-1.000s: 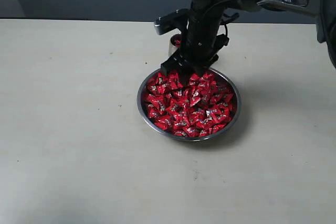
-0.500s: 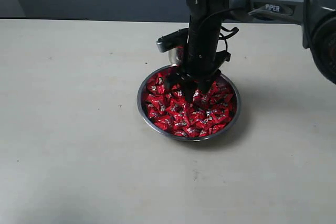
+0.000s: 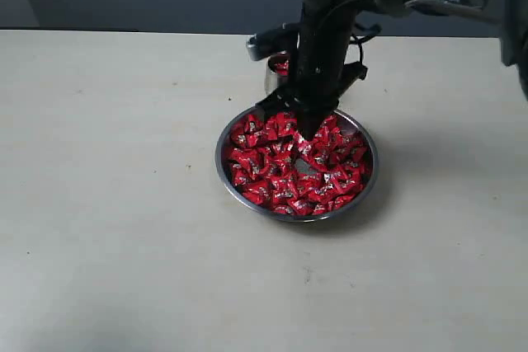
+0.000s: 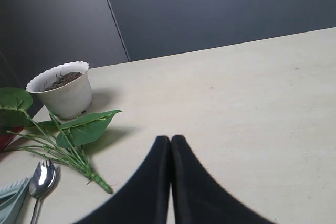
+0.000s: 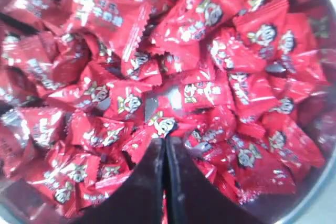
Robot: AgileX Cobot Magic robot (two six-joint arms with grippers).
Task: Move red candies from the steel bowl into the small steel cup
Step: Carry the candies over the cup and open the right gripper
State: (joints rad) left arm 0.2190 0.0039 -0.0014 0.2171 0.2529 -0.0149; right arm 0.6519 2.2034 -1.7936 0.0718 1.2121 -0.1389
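A: Where's the right tool (image 3: 304,132)?
B: Clenched, tips just over the red candies (image 3: 280,175) piled in the steel bowl (image 3: 219,158); whether one is pinched, I cannot tell. The small steel cup (image 3: 270,80) stands just behind.

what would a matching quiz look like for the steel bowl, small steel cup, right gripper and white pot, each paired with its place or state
Things:
1 steel bowl
2 small steel cup
3 right gripper
4 white pot

Places or states:
a shut, just over the red candies
b holds soil, beside green leaves
c holds the heap of red candies
d beyond the bowl in the exterior view, partly hidden by the arm

Pairs: 1-c, 2-d, 3-a, 4-b
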